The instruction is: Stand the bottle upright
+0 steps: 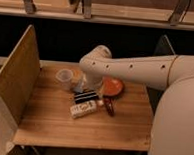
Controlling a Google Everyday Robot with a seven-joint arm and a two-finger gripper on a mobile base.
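Hand [85, 88] hangs low over the counter [56, 130], spread wide, gripping nothing. At its six o'clock the bottle [83, 109] lies flat, just beyond the black bar [85, 97].

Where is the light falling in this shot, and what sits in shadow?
Camera view: warm light falls on the wooden table and on the bottle lying on it. The arm is the brightest surface. The band behind the table is almost black. The hand, low over the black bar just behind the bottle, looks dimmer under the arm.
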